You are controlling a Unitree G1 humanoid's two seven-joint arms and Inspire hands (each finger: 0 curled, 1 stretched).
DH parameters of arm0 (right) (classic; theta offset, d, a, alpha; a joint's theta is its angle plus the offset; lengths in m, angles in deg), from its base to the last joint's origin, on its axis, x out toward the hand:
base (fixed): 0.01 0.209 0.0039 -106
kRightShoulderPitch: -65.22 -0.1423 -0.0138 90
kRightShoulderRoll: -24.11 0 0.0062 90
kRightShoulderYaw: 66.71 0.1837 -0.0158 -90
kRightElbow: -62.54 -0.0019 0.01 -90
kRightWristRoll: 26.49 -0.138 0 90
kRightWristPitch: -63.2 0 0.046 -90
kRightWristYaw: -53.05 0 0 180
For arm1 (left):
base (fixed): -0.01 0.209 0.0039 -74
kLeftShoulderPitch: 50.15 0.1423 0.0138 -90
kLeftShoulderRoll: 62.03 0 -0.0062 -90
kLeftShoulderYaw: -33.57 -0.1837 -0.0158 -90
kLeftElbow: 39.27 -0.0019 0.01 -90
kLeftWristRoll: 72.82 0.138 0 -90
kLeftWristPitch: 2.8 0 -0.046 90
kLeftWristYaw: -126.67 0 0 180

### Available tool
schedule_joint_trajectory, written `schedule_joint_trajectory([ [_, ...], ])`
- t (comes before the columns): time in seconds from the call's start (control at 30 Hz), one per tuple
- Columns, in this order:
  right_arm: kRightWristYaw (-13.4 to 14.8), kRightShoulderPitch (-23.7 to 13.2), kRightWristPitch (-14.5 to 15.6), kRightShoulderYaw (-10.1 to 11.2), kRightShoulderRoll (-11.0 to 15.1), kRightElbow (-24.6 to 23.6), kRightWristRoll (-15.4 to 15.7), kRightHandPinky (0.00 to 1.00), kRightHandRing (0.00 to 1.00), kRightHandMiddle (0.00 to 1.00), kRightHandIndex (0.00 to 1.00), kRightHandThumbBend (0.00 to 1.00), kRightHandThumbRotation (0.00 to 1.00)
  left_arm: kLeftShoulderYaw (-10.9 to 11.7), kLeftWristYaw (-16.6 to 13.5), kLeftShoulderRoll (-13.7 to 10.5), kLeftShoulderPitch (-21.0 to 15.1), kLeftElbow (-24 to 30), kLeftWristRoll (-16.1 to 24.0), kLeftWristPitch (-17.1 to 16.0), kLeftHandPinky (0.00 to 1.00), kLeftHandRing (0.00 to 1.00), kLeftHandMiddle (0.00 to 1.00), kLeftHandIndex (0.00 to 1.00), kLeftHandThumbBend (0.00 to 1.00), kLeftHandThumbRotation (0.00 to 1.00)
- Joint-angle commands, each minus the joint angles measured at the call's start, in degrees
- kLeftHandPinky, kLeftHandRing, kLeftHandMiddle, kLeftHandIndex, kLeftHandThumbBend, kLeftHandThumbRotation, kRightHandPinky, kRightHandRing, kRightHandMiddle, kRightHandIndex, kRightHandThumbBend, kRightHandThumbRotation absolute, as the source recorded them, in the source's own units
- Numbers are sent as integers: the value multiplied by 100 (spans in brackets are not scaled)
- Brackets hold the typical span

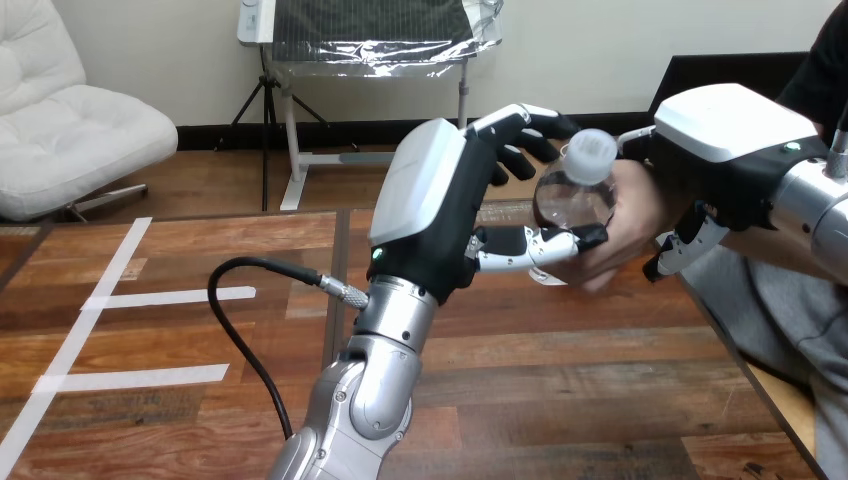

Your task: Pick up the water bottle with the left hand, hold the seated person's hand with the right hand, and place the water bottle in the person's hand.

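Two hands are on the water bottle, which is raised above the counter near its right edge. The robot's left hand has its fingers curled over the bottle's upper side and its thumb stretched beneath it, and the person's hand cups it from the right and below. The right hand lies over that hand at the wrist, its fingers reaching over the top and its thumb hanging open below.
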Motion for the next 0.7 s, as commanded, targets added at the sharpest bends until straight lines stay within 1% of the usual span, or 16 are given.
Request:
schedule_joint_trajectory([
  [0.0, 75, -49, -55, 195, 75, 23, -87, 82, 90, 91, 88, 87, 5, -37, -25, -10, -303, 297, 91, 81, 95, 95, 97, 99, 89, 56],
  [0.13, 57, -40, -68, 180, 93, 27, -46, 84, 91, 92, 89, 88, 5, -50, -69, -23, -291, 301, 122, 90, 98, 97, 99, 100, 90, 59],
  [0.23, 72, -33, -105, 174, 103, 56, -39, 84, 92, 93, 90, 88, 5, -54, -43, -33, -277, 328, 125, 128, 99, 97, 99, 100, 90, 61],
  [0.37, 46, -14, -79, 192, 91, 49, -65, 85, 92, 93, 90, 88, 5, -55, -96, -52, -278, 297, 119, 73, 100, 96, 99, 100, 89, 61],
  [0.43, 14, -6, -54, 199, 89, 26, -77, 85, 92, 93, 90, 87, 5, -55, -128, -60, -279, 278, 122, 46, 99, 96, 98, 99, 88, 61],
  [0.53, 64, 11, -87, 207, 83, 55, -87, 85, 92, 93, 90, 88, 4, -65, -151, -88, -280, 263, 149, 30, 99, 95, 98, 98, 87, 59],
  [0.67, -12, 18, -27, 206, 83, 1, -85, 86, 92, 93, 91, 88, 4, -60, -134, -92, -268, 264, 89, 12, 97, 93, 96, 96, 84, 56],
])
